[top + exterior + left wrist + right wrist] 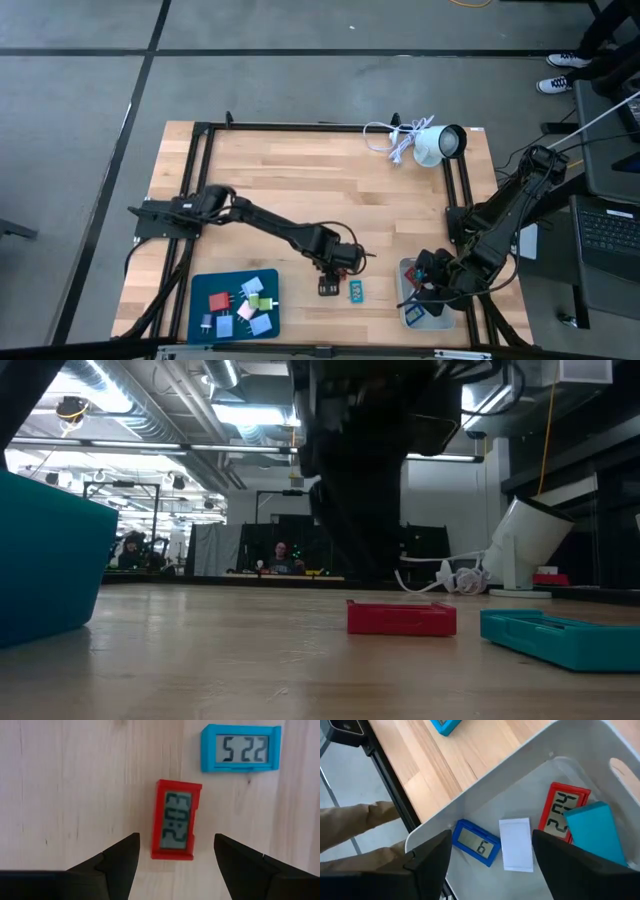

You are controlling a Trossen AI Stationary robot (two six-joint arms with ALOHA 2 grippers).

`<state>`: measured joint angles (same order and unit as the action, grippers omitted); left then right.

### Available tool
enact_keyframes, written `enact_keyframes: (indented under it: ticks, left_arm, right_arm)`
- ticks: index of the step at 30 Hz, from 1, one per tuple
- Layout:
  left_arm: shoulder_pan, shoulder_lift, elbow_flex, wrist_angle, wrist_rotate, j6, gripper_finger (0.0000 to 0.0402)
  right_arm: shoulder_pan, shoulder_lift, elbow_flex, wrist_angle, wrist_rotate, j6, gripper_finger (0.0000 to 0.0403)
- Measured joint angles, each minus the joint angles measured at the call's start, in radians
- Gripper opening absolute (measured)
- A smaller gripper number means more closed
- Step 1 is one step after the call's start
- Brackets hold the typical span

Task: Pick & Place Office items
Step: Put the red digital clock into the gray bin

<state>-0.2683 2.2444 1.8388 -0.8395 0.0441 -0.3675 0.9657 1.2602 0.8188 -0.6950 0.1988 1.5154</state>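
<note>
1. Fingers (pixel 120 862) of the left gripper (pixel 172 865) stand apart, clamped on nothing, one to each side of the red clock (pixel 176 819) lying flat on the worktop (pixel 75 785). They look lined up to close across its narrow width, which I take to be why the arm hangs over it.
2. A blue clock (pixel 240 748) lies near the red one, face up and apart from it, so the left gripper can take one without knocking the other.
3. From above, the left arm reaches across the worktop to that pair near the front edge, and a blue tray (pixel 200 290) holding several coloured pieces (pixel 243 303) sits just beside its reach. It doesn't look to me like the place where the left arm's items go.
4. The right gripper (pixel 490 850) hovers over a white bin (pixel 530 765) at the front right corner, its fingers also spread and holding nothing.
5. Inside that bin lie a small blue clock (pixel 476 843), a white piece (pixel 515 843), a red clock (pixel 562 812) and a teal block (pixel 595 832) resting partly over the red one.
6. A white lamp (pixel 438 144) with its cord sits at the far edge, out of the way.
</note>
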Motion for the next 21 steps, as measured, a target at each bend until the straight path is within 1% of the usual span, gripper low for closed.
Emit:
enact_keyframes:
  ticks: [4, 6, 11, 16, 19, 21]
  left_arm:
    - [-0.009, 0.004, 0.0, -0.001, -0.052, -0.024, 0.0251]
    - [-0.007, 0.012, 0.0, 0.004, -0.06, -0.027, 0.0251]
    - [-0.011, 0.038, 0.0, 0.006, -0.043, -0.009, 0.0251]
    - [-0.021, 0.068, 0.002, 0.028, 0.004, 0.014, 0.0251]
    - [-0.026, 0.071, 0.003, 0.026, -0.015, 0.035, 0.0249]
    - [-0.026, 0.071, 0.003, 0.021, -0.02, 0.025, 0.0236]
  right_arm:
    - [-0.001, 0.0, 0.0, 0.0, 0.0, -0.024, 0.0279]
    - [-0.001, 0.0, 0.0, 0.0, 0.0, -0.024, 0.0279]
    - [-0.001, 0.0, 0.0, 0.004, 0.002, -0.02, 0.0279]
    - [-0.001, 0.0, 0.0, 0.009, 0.004, -0.011, 0.0279]
    - [-0.001, 0.0, 0.0, 0.01, 0.004, -0.008, 0.0279]
    - [-0.001, 0.0, 0.0, 0.01, 0.016, -0.008, 0.0279]
